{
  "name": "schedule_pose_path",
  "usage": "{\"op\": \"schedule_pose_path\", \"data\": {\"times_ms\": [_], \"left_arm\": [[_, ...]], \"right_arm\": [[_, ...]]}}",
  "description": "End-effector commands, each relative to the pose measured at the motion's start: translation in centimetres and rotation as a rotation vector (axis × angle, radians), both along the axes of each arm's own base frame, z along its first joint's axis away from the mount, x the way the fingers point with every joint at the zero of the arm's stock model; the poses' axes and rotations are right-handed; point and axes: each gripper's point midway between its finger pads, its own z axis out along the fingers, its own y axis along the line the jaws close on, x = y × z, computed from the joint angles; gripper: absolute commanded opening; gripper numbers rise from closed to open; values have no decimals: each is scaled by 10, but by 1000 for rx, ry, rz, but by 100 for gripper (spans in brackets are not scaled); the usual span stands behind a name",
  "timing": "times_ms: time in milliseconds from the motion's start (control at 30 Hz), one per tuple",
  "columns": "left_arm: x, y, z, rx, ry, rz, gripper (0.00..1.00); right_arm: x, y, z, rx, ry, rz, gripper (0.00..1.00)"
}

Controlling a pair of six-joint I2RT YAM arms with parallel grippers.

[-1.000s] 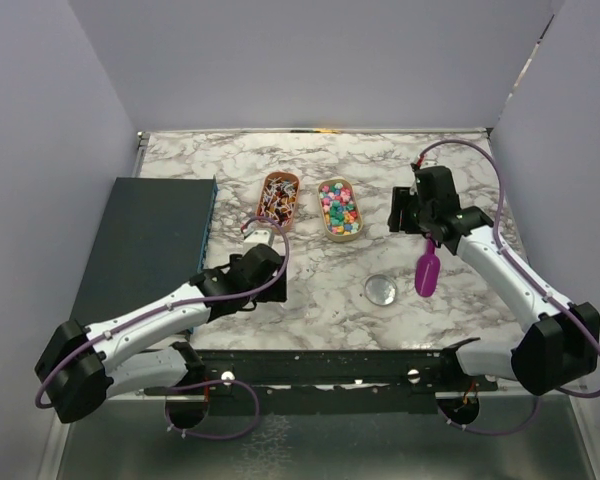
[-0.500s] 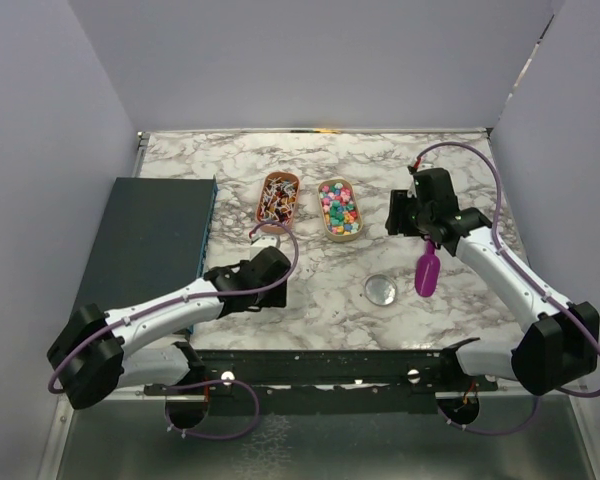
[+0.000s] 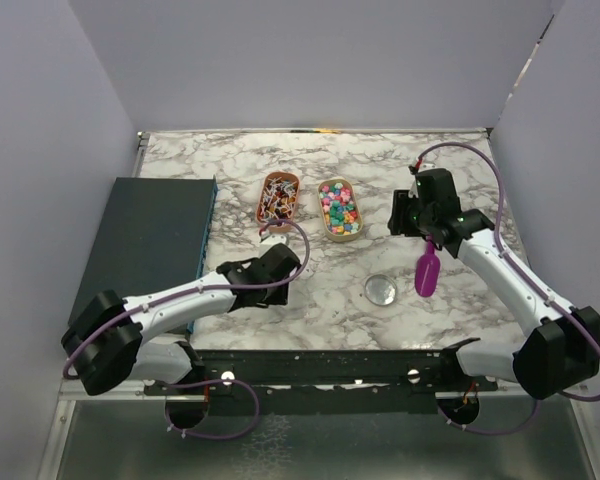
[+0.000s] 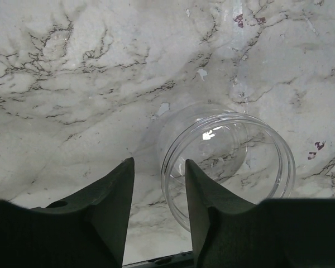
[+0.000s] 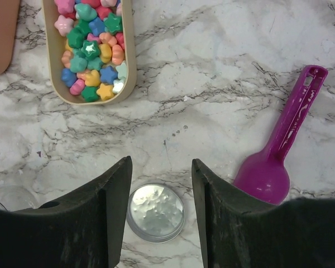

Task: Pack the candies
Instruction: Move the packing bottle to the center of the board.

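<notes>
Candies [image 5: 92, 47] sit heaped in the oval tray [image 5: 129, 56], its long axis running away from the arms. Left claw [image 4: 159, 184] narrow, empty, astride the clear jar's rim; right claw [image 5: 161, 184] apart, empty, near the purple scoop [image 5: 285, 139].

The left arm [image 3: 170, 305] and right arm [image 3: 505, 268] share white link shells, bulky black shoulder housings at eight and four o'clock, a looping purple cable [image 3: 497, 180] each, and matte black wedge-shaped fingers [image 4: 109, 218].
</notes>
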Motion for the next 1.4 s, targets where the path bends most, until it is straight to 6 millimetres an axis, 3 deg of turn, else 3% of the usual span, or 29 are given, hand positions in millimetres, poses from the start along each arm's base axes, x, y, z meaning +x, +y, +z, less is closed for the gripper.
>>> {"op": "schedule_pose_path", "data": {"times_ms": [0, 233, 533, 667, 933, 1167, 1367], "left_arm": [[9, -14, 12, -24, -38, -28, 41], [10, -20, 6, -23, -35, -36, 29], [28, -32, 9, 14, -75, -52, 6], [38, -38, 12, 36, -98, -58, 0], [67, -60, 24, 82, -157, -88, 0], [81, -76, 15, 127, -150, -121, 0], [84, -82, 12, 134, -132, -138, 15]], "right_arm": [[-7, 5, 2, 18, -1, 27, 50], [-10, 5, 0, 25, 0, 26, 49], [-13, 8, 3, 47, -7, 33, 49], [-14, 9, 5, 55, -12, 38, 49], [-15, 12, 9, 70, -19, 50, 49], [-17, 12, 9, 67, -14, 57, 49], [-17, 12, 8, 66, -12, 56, 49]]}}
